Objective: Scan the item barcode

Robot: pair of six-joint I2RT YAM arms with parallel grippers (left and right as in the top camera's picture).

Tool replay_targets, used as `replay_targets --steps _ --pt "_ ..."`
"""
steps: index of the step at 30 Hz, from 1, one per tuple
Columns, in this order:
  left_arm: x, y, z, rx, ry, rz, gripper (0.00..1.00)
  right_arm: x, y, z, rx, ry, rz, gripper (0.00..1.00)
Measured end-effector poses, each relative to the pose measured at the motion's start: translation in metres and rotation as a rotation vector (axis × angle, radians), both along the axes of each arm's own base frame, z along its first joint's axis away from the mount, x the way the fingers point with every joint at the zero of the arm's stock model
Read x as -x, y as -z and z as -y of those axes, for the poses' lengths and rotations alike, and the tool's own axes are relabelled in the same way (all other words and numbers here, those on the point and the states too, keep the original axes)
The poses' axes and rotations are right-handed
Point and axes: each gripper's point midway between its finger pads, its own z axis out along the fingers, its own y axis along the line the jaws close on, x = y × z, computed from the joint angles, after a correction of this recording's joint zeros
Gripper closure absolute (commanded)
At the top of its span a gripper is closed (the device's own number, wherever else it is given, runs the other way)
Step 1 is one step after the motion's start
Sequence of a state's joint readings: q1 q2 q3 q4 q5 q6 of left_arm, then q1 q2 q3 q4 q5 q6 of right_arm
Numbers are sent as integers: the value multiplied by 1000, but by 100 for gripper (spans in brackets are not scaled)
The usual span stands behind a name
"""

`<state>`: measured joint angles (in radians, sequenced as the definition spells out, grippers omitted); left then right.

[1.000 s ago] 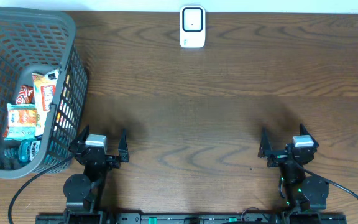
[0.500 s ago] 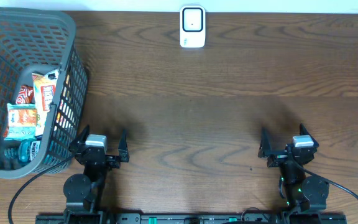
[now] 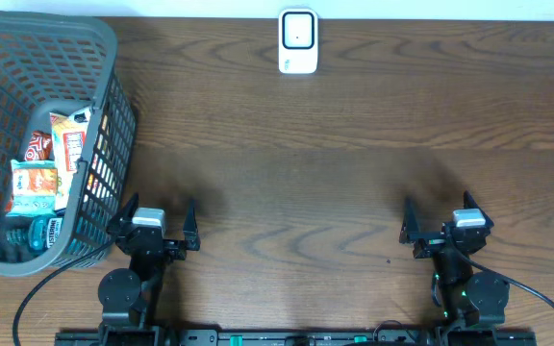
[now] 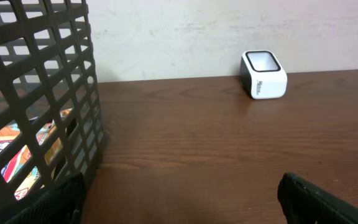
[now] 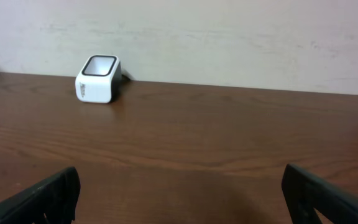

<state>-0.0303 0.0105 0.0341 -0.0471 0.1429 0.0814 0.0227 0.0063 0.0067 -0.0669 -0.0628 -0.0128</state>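
A white barcode scanner (image 3: 298,41) with a dark window stands at the table's far edge, also seen as the scanner (image 4: 263,75) and the scanner (image 5: 98,79). Several snack packets (image 3: 51,154) and a blue bottle (image 3: 37,234) lie in the grey basket (image 3: 113,125) at the left. My left gripper (image 3: 155,223) rests open near the front edge, just right of the basket, holding nothing. My right gripper (image 3: 440,219) is open at the front right, nothing between its fingers. In the wrist views the left gripper (image 4: 179,199) and right gripper (image 5: 182,193) show bare wood between their fingertips.
The basket wall (image 4: 36,106) fills the left of the left wrist view, packets showing through its mesh. A pale wall (image 5: 229,37) runs behind the table's far edge. Brown wood (image 3: 296,183) lies between the grippers and the scanner.
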Motion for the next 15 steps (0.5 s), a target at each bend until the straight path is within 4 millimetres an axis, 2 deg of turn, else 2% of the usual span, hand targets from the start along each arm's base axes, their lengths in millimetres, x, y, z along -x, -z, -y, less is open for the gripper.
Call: replay_targets --steps 15 --pt "0 0 0 0 0 0 2 0 0 0 0 0 0 1"
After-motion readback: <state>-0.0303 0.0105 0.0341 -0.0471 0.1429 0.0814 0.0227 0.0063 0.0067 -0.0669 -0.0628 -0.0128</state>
